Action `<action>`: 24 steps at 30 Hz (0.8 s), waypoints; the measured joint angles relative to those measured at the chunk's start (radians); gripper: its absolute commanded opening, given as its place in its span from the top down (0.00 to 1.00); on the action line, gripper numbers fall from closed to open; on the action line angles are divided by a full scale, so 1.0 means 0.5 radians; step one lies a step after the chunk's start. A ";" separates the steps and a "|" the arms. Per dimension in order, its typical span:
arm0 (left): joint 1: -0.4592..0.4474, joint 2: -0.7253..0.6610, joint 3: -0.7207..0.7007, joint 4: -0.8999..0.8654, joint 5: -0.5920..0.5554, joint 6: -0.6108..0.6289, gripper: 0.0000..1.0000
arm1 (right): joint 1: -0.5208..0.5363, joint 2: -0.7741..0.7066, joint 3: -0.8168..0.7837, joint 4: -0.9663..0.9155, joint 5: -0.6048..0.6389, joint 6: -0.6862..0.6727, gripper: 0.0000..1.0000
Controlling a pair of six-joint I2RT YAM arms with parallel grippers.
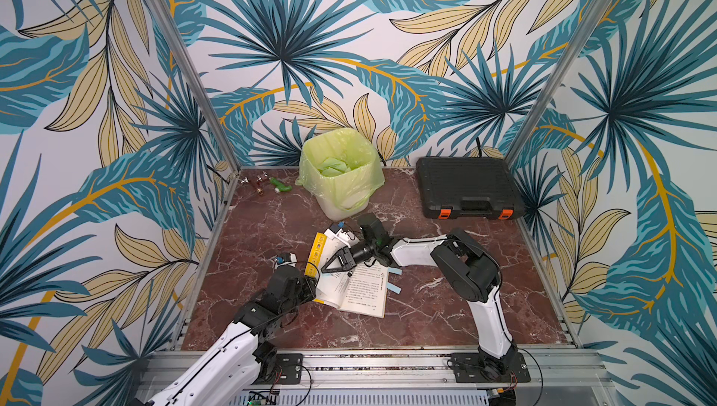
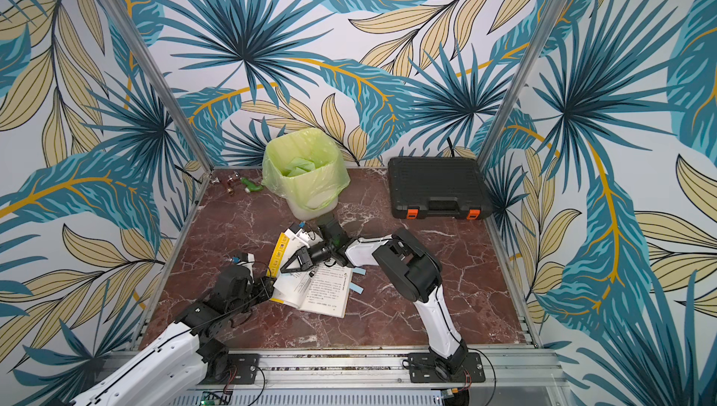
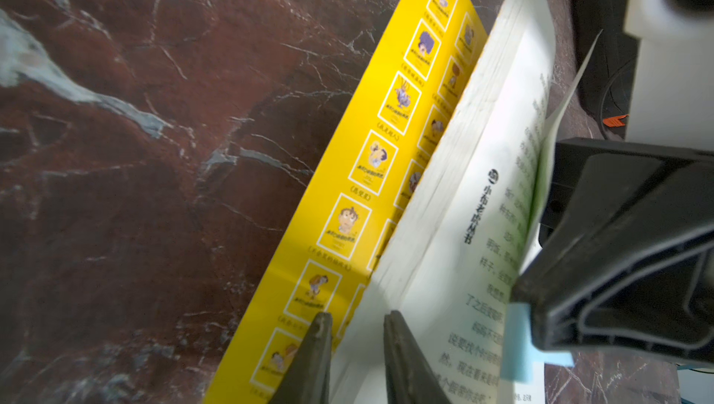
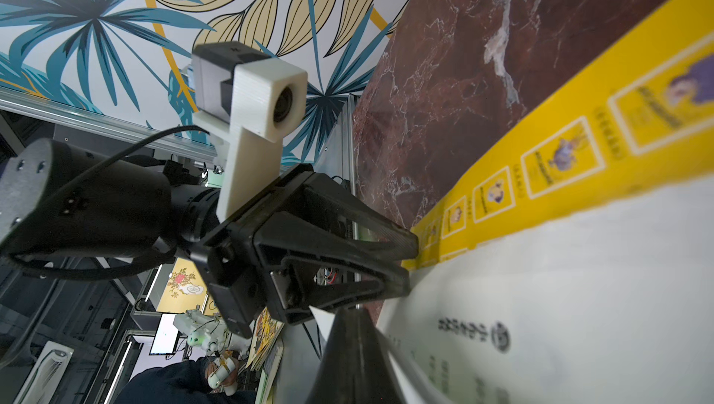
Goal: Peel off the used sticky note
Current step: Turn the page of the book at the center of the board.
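L arm (image 1: 217, 357) is closest to lens in both top views, reaching in from near-left corner. L gripper (image 3: 357, 317) is at left edge of book (image 1: 364, 291). Jaws narrowed, slim gap: one finger over yellow cover flap (image 3: 347, 189), other over white page, page-block edge btwn them. Looks pinched.

Book lies open mid-table (image 1: 271, 229), text side up.

R gripper (image 1: 326, 267) comes across from the right, angled down onto the open page, jaws fully closed.

Blue sticky note (image 3: 517, 344) sits on that page, one end under R gripper's tip, rest sticking out. Can't tell if note is actually caught in the jaws.

Two more blue tabs (image 1: 395, 270) poke out past book's right edge.

Far side: bin w/ green liner (image 1: 345, 194), black case (image 1: 465, 183) to its right, small fittings (image 1: 258, 181) in back-left corner.
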 measured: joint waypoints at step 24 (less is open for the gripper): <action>0.005 0.208 -0.048 0.321 0.153 0.107 0.53 | -0.034 -0.017 -0.066 -0.027 0.099 -0.011 1.00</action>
